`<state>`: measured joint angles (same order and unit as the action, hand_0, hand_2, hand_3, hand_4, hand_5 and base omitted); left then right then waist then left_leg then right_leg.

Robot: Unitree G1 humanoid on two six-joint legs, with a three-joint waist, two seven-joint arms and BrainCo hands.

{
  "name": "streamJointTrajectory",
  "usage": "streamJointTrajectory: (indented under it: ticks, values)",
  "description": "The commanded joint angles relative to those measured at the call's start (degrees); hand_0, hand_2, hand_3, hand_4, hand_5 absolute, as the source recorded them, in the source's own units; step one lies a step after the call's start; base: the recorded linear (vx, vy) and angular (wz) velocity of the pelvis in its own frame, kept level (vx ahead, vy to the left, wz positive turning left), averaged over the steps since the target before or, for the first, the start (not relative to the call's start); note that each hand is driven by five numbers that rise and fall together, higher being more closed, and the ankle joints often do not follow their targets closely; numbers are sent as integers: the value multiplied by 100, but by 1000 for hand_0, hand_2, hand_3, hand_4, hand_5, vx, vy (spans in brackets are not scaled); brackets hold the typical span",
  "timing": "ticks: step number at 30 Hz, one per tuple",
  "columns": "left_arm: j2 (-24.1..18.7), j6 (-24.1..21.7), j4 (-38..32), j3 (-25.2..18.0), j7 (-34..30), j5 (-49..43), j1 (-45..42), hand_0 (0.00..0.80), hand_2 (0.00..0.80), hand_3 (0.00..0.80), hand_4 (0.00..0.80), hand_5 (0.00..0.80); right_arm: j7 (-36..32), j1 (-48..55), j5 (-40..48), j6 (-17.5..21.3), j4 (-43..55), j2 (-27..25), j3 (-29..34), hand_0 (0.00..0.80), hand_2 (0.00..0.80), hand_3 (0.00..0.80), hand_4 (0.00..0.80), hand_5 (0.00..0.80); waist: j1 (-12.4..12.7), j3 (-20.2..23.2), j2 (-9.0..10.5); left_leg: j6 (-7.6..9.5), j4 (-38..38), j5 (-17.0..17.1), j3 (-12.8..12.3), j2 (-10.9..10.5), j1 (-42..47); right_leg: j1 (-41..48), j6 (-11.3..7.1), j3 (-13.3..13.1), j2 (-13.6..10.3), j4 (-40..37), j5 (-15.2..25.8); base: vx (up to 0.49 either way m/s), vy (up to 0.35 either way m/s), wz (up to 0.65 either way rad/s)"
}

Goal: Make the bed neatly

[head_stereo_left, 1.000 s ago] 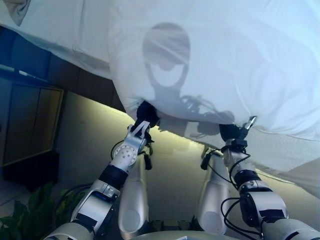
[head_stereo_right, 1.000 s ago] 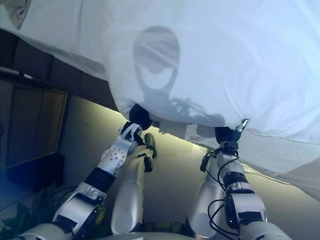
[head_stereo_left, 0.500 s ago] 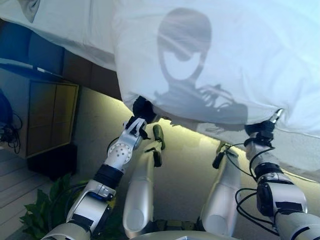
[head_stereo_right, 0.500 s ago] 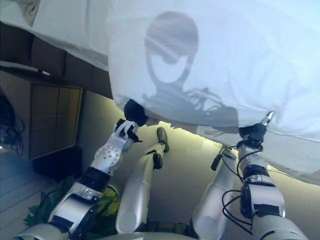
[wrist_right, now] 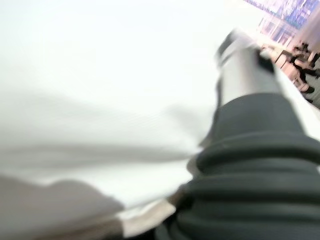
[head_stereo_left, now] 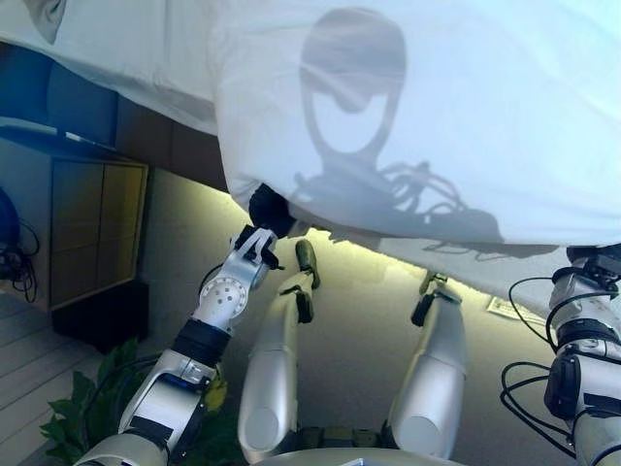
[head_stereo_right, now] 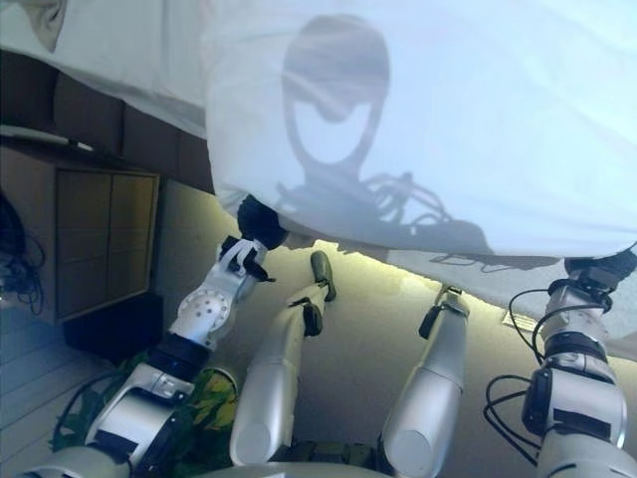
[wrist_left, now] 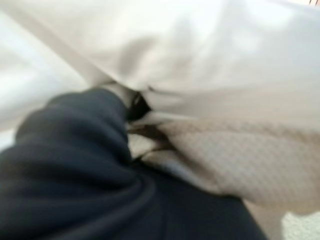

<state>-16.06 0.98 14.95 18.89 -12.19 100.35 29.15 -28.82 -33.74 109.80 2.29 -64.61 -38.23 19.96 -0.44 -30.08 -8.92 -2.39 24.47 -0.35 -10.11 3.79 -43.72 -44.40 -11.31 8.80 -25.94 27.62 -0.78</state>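
Observation:
A white duvet fills the upper part of the eye views, held up in front of me with its lower edge hanging free. My left hand is at that edge on the left, its fingers buried in bunched cloth; in the left wrist view the folds gather against its dark cover. My right hand is closing on the same edge far to the right. In the right wrist view a silver finger lies against the cloth, and the hem runs under the cover.
The bed's white sheet and dark base lie at the upper left. A wooden cabinet stands to the left and a green plant at the lower left. Below is beige carpet with a paper on it.
My right hand has moved far to the right along the duvet's edge, its fingers open. My left hand has stayed at the edge, a little higher.

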Motion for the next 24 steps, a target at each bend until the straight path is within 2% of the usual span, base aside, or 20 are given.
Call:
streamJointTrajectory:
  ticks: [1, 8, 11, 15, 18, 21, 24]
  values:
    - [-308, -113, -209, -702, -348, 276, 306, 800, 800, 800, 800, 800, -176, -29, -88, 38, 56, -419, 32, 800, 800, 800, 800, 800, 18, 29, -68, -659, 221, 324, 362, 439, -338, 30, -287, -246, -338, -1027, 1269, 0, 0, 0]
    - [-171, -154, -106, -731, -400, 185, 322, 800, 800, 800, 800, 800, -106, 51, -361, -345, -64, -243, -182, 800, 800, 800, 800, 800, 30, 29, -29, -633, 224, 317, 338, 437, -306, 97, -272, -213, -341, -1036, 1271, -1, 20, -2]
    - [-132, -250, -83, -707, -274, -1, 314, 800, 800, 800, 800, 800, -167, 175, -482, -320, -101, -30, -278, 800, 800, 800, 800, 800, 49, 29, 22, -621, 237, 307, 360, 443, -255, 189, -266, -186, -328, -1035, 1263, 6, 1, 1]
    - [-25, -550, 253, -575, 69, -801, 431, 800, 800, 800, 800, 800, -596, 320, -544, -201, 126, 455, -588, 800, 800, 800, 800, 800, 40, 29, 185, -620, 185, 325, 394, 493, -10, 523, -264, -91, -264, -1073, 1248, 31, 38, 5]
    - [86, -479, 740, -593, 151, -1104, 517, 800, 800, 800, 800, 800, -690, 375, -475, -286, 300, 716, -728, 800, 800, 800, 800, 800, -14, 29, 314, -620, 170, 303, 393, 542, 228, 791, -261, -74, -213, -1116, 1245, 49, 117, -1]
    - [239, -421, 1731, -649, 280, -1466, 974, 800, 800, 800, 800, 800, -788, 332, -478, -381, 470, 1035, -939, 800, 800, 800, 800, 800, -143, 31, 483, -619, 245, 212, 290, 621, 532, 1185, -238, -86, -211, -1178, 1250, 90, 186, -5]
    - [286, -539, 2449, -603, 291, -1587, 1514, 800, 800, 800, 800, 800, -618, 343, -692, -256, 864, 1338, -1275, 800, 800, 800, 800, 800, -282, 168, 641, -598, 451, 17, 260, 622, 701, 1514, -214, -140, -279, -1315, 1291, 111, 189, 5]
